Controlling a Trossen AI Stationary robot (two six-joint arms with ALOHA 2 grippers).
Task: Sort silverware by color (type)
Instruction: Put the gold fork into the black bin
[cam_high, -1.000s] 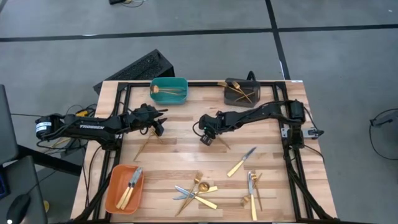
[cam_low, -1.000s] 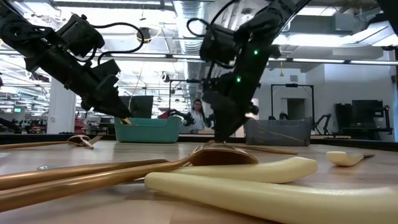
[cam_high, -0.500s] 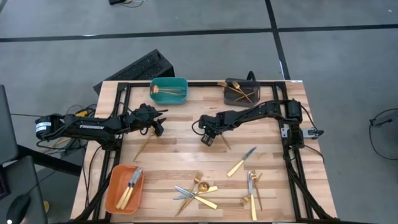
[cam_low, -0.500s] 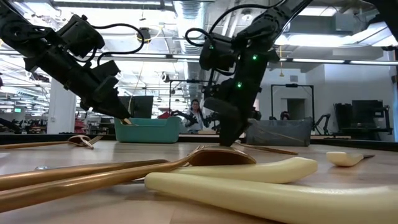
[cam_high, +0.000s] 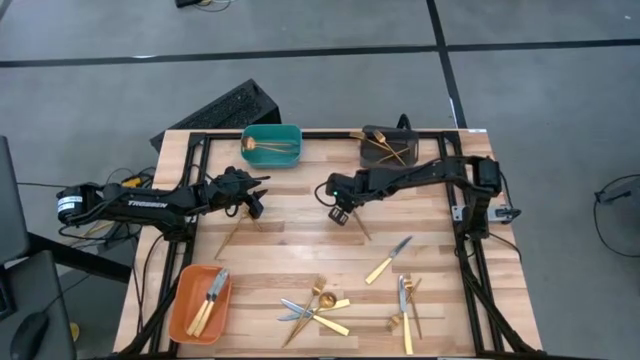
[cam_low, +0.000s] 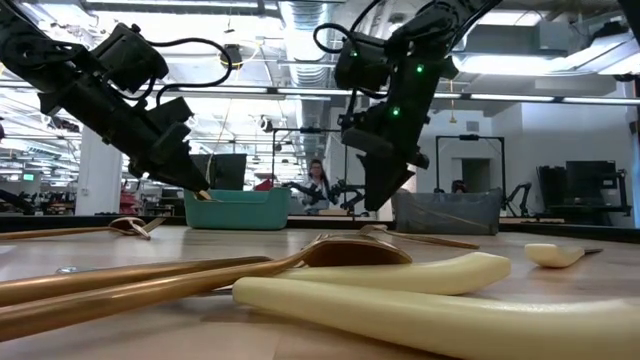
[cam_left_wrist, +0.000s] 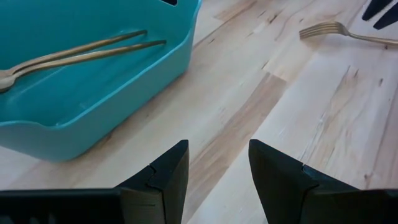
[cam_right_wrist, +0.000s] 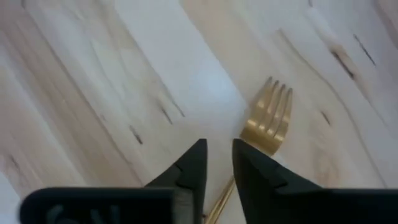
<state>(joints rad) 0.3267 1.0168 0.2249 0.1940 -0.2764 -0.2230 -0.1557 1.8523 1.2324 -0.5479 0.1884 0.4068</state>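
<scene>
Loose gold and silver silverware (cam_high: 320, 305) lies near the table's front edge, with a knife (cam_high: 388, 262) farther in. One gold fork (cam_right_wrist: 270, 115) lies flat on the wood, its handle running under my right gripper (cam_right_wrist: 217, 158). That gripper (cam_high: 341, 215) hovers just above the fork at mid-table, fingers a narrow gap apart, holding nothing; the low view shows it (cam_low: 378, 205) clear of the table. My left gripper (cam_left_wrist: 217, 168) stands open and empty over bare wood in front of the teal bin (cam_left_wrist: 93, 81). Another gold piece (cam_high: 235, 237) lies just near of it.
The teal bin (cam_high: 272, 145) at the far edge holds gold spoons (cam_left_wrist: 74, 53). A dark grey bin (cam_high: 388, 147) with gold forks stands to its right. An orange bin (cam_high: 200, 303) with knives sits at the near left. Black frame rails (cam_high: 470, 260) run along the table's sides.
My right gripper dipped its fingertips to the table beside the fork, then rose clear and shifted a little toward the far edge. The fork has stayed flat on the wood.
</scene>
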